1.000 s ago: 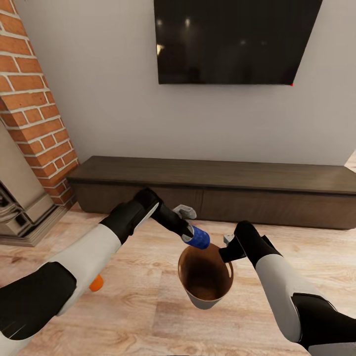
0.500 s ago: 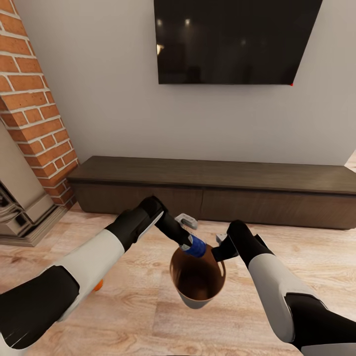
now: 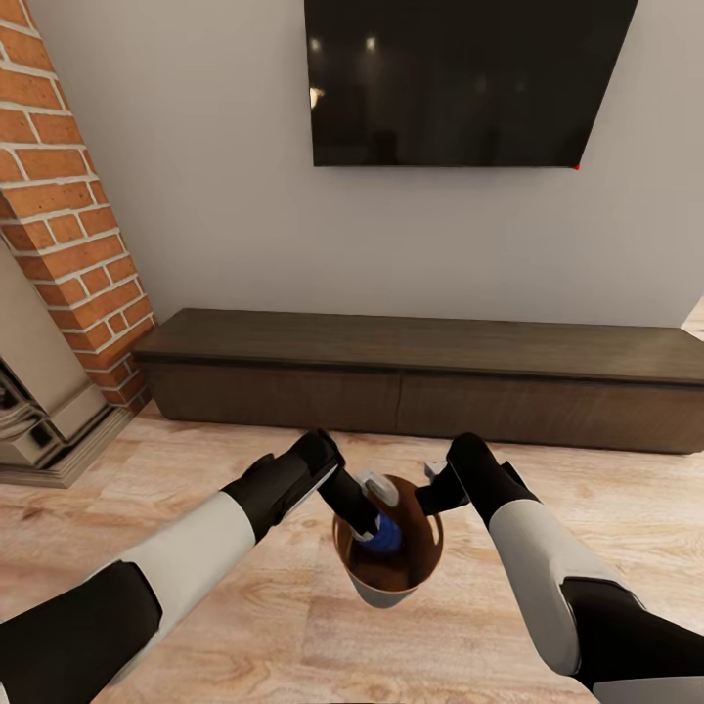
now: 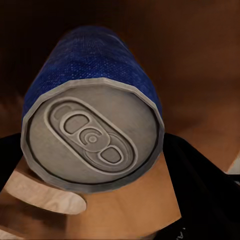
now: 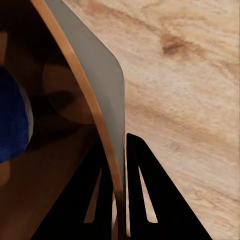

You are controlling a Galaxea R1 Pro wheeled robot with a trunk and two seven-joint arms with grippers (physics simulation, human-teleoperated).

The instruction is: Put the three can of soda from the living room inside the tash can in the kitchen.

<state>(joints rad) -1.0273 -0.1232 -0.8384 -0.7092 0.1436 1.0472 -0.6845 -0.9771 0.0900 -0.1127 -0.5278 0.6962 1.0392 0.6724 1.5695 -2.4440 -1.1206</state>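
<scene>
The tash can, pale grey outside and brown inside, hangs just above the wood floor. My right gripper is shut on its far rim. In the right wrist view the fingers pinch the bin wall between them. My left gripper reaches down inside the bin, shut on the blue can of soda. In the left wrist view the can's silver top faces the camera, with the brown inside of the bin behind it. The blue side also shows in the right wrist view. The orange can is out of view.
A long low dark-brown cabinet runs along the wall ahead, under a black TV. The red-brick fireplace and its grey base stand at the left. Light wood plank floor lies around the bin.
My left gripper has lowered the blue can from above the rim down into the bin. The bin and right gripper shifted slightly left. My left arm now hides the orange can on the floor.
</scene>
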